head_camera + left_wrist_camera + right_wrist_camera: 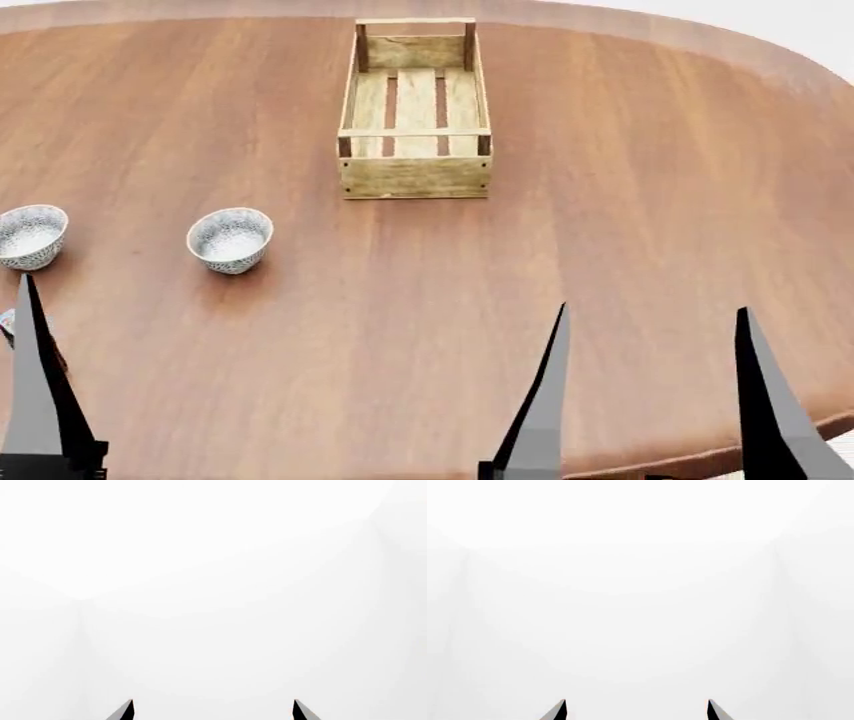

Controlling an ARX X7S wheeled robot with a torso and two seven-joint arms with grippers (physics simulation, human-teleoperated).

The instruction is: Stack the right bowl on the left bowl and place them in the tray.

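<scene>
Two small patterned white bowls stand on the wooden table at the left of the head view: the left bowl (30,236) near the picture's edge and the right bowl (230,240) beside it. The tray (414,176), a light-wood crate with nothing in it, sits at the far middle. My right gripper (653,310) hangs open over the near right of the table, holding nothing. My left gripper (213,701) is open too; only one of its fingers (38,400) shows in the head view, in front of the left bowl. Both wrist views show only white beyond the fingertips; the right gripper (636,701) appears there with its jaws wide apart.
The round brown table (561,250) curves away at the far right and its near edge runs under my right gripper. A small pale thing (7,326) peeks out at the left edge behind the left finger.
</scene>
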